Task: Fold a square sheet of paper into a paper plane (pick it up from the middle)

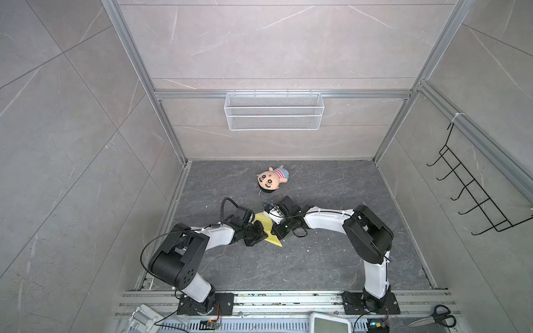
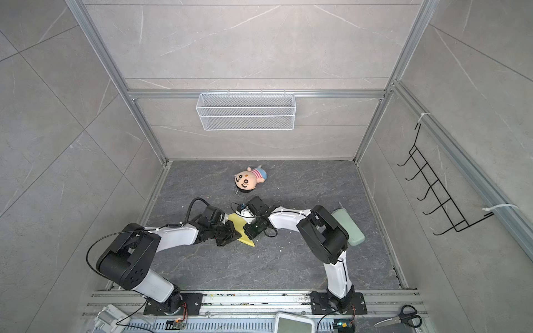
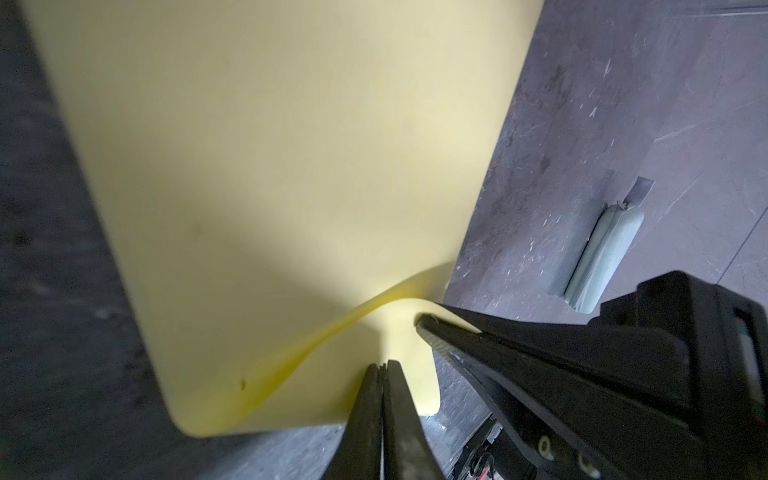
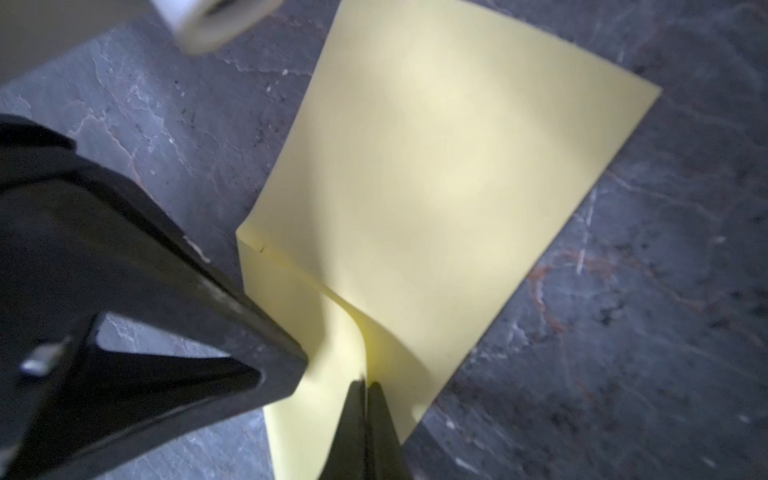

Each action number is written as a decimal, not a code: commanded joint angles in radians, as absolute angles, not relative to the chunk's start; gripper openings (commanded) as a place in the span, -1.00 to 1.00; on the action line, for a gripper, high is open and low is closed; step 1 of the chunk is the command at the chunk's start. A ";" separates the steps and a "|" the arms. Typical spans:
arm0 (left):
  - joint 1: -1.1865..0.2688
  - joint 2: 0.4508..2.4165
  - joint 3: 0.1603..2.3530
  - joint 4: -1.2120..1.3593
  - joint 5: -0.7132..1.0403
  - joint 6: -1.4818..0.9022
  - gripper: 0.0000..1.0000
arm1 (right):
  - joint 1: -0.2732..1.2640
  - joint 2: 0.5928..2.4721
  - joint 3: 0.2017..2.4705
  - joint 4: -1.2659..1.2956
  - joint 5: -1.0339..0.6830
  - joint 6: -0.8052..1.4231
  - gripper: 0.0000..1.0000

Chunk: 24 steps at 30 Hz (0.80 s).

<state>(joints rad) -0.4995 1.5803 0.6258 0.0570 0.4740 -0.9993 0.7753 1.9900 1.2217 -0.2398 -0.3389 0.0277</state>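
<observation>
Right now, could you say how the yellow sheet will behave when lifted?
Probably floppy: the square sheet of paper buckles into a ridge where the left gripper and right gripper pinch it. Likely light; free corners may droop.

We're looking at a boxed-in cell here, with pale grey marble-look panels on the back wall [image 1: 274,43] and both side walls, all held in an aluminium frame [image 1: 274,94]. A white wire mesh basket [image 1: 274,115] hangs off the frame's crossbar on the back wall, and a black wire hook rack [image 1: 473,190] hangs on the right-hand wall. The tabletop [image 1: 317,259] is dark grey with a veined stone look and a few pale specks. Aluminium rails [image 1: 288,299] run along its near edge. The light looks soft and even to us, and the shadows are faint.
</observation>
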 commanded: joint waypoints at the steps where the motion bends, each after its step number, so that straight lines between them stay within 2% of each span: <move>1: -0.503 1.590 0.614 0.055 0.472 -1.008 -0.83 | 0.767 2.034 1.223 -0.312 -0.306 0.037 -0.98; 17: -0.503 1.611 0.641 -0.023 0.437 -0.979 -0.85 | 0.767 2.022 1.223 -0.300 -0.320 0.049 -0.93; 20: -0.503 1.610 0.657 -0.082 0.418 -0.966 -0.87 | 0.764 1.971 1.218 -0.277 -0.336 0.080 -0.79; 24: -0.503 1.613 0.671 -0.128 0.402 -0.952 -0.90 | 0.754 1.885 1.206 -0.265 -0.290 0.176 -0.35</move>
<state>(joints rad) -0.5007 1.5948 0.6575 -0.0216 0.4473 -0.9882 0.7677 1.9636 1.2163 -0.2443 -0.3317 0.1017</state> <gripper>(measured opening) 0.056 0.308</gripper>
